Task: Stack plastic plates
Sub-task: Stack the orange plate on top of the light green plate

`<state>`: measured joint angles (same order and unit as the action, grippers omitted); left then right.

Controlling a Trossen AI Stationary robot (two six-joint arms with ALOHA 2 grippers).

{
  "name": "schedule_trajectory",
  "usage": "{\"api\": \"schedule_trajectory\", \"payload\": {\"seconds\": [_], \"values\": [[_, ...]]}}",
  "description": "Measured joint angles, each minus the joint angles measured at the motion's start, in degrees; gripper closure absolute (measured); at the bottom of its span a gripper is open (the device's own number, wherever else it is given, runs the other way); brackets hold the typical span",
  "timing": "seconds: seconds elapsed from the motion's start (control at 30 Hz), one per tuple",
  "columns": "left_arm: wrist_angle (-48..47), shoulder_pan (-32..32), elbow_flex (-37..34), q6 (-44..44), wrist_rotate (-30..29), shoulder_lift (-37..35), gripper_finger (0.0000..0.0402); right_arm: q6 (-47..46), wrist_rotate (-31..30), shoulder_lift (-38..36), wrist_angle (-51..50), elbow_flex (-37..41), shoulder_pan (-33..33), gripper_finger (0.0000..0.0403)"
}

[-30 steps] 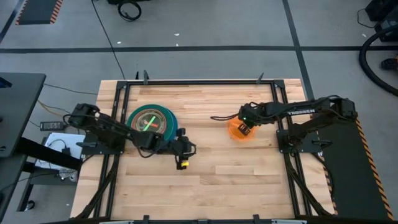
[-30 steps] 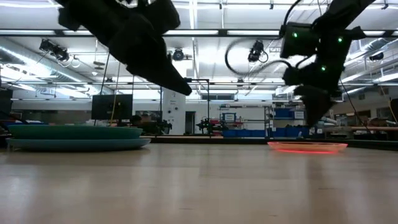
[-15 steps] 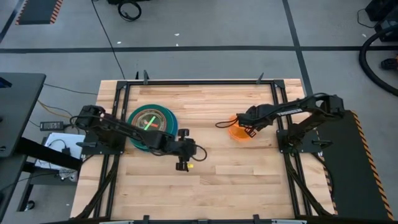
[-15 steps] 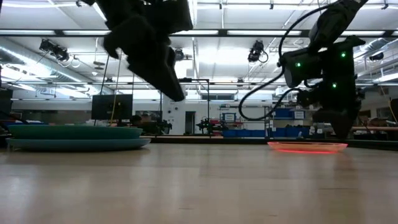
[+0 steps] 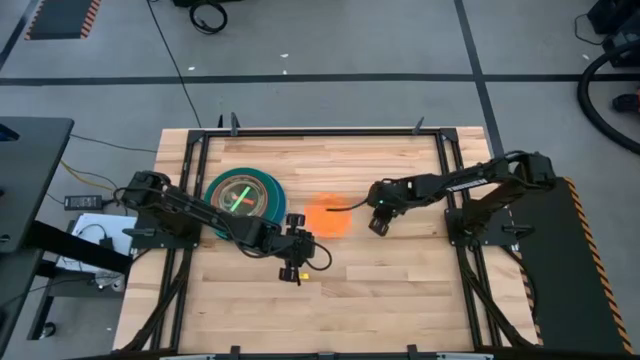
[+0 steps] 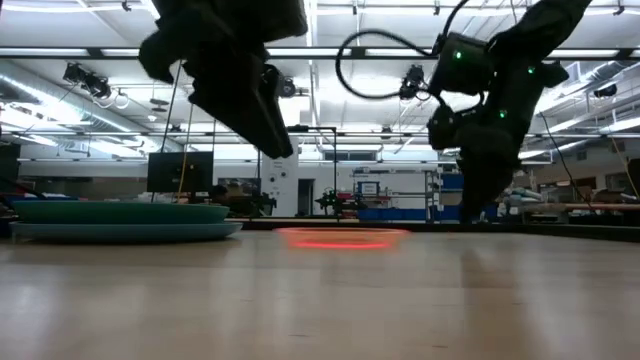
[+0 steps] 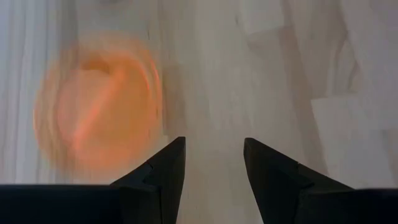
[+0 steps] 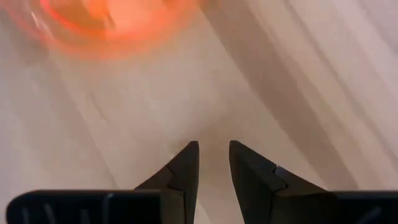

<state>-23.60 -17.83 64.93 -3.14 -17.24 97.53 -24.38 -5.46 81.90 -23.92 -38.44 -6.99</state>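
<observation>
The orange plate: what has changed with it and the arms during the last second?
The orange plate slid from the table's right part to the middle, toward the plate stack. The right gripper followed it, now apart from it. The left gripper advanced toward the middle, open. The stack stayed put.

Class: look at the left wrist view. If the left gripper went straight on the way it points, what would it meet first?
Probably bare table. The left gripper, jaws open, aims beside the orange plate, which lies off to one side, though depth is unclear.
</observation>
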Motion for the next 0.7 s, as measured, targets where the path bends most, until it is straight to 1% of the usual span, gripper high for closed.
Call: {"api": "schedule_trajectory", "payload": {"seconds": [0.03, 0.1, 0.2, 0.27, 0.33, 0.47, 0.6, 0.7], "values": [[0.07, 0.05, -0.04, 0.53, -0.01, 0.18, 0.0230, 0.58, 1.16, -0.69, 1.01, 0.05, 0.29, 0.0302], [2.36, 0.53, -0.02, 2.67, -0.43, 1.53, 0.0230, 0.81, 1.14, -2.60, 0.99, 0.07, 0.62, 0.0302], [5.06, 1.26, -0.09, 7.12, -1.28, 3.60, 0.0230, -0.34, -1.61, -4.87, -1.54, 0.07, 0.71, 0.0302], [5.78, 1.98, -0.07, 8.42, -1.20, 4.92, 0.0230, -1.34, -3.30, -6.20, -3.54, 0.09, 0.79, 0.0302], [5.08, 2.80, -0.16, 6.80, -1.18, 5.55, 0.0230, -2.37, -4.37, -6.78, -4.60, 0.07, 1.30, 0.0302], [4.41, 4.22, -0.09, -0.07, -1.08, 6.49, 0.0230, -3.04, -5.80, -6.90, -5.29, 0.09, 2.92, 0.0302], [3.58, 3.46, -0.11, -0.22, -1.46, 8.60, 0.0230, -3.08, -7.84, -6.27, -4.13, 0.10, 4.10, 0.0302], [3.37, 2.82, -0.07, -0.07, -2.07, 10.00, 0.0230, -3.59, -8.22, -6.09, -3.61, 0.09, 4.84, 0.0302]]}}
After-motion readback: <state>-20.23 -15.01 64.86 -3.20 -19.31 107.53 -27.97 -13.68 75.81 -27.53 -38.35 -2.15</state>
